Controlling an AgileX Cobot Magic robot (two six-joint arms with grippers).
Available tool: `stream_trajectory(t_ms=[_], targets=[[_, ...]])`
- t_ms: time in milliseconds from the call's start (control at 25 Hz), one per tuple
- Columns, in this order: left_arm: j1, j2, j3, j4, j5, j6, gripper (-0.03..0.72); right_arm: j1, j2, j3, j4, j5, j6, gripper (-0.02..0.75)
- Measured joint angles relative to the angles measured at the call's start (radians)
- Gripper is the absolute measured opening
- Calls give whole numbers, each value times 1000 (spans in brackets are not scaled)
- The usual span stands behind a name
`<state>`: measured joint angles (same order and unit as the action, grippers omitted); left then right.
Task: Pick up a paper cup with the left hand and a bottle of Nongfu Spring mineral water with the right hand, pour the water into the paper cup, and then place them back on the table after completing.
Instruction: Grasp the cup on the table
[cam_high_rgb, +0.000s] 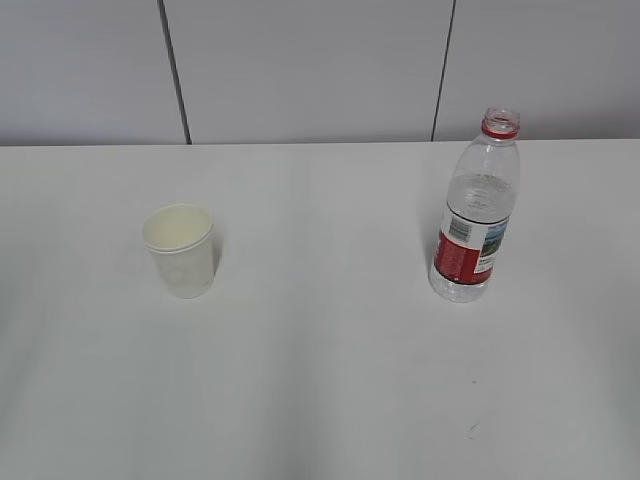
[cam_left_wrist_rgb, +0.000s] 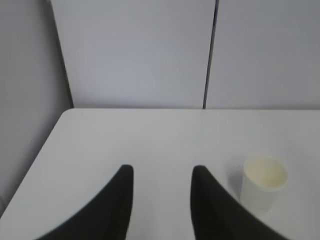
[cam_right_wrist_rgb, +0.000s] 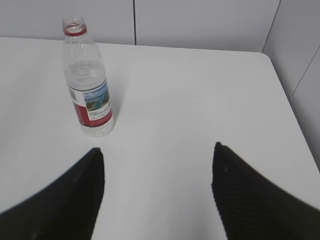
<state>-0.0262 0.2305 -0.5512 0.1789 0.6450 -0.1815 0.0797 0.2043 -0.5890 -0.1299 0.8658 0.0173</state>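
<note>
On the white table (cam_high_rgb: 320, 380), far left of the uncapped Nongfu Spring water bottle (cam_high_rgb: 476, 212), stands a paper cup (cam_high_rgb: 182, 249); the left hand (cam_left_wrist_rgb: 161, 172) is part open and the right hand (cam_right_wrist_rgb: 157, 155) gapes wide, both holding nothing

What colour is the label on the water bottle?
Mostly red, with a small landscape picture on the label, best seen in the right wrist view.

Neither arm shows in the exterior view. In its wrist view the left hand (cam_left_wrist_rgb: 160, 200) hangs above the table with its two black fingers (cam_left_wrist_rgb: 117, 205) parted and nothing between them. The right hand (cam_right_wrist_rgb: 157, 192) hangs likewise, fingers (cam_right_wrist_rgb: 240, 195) spread wider, empty.
</note>
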Motion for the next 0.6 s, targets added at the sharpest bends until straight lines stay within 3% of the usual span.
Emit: stream_trajectory(t_ms=[400,600], targets=[[0,461,0,-65,-534,0,248,0,395,-8,-2,-567,44,500],[0,606,52,-67,-740,0,248,0,549,4,-7,-762,48,500]])
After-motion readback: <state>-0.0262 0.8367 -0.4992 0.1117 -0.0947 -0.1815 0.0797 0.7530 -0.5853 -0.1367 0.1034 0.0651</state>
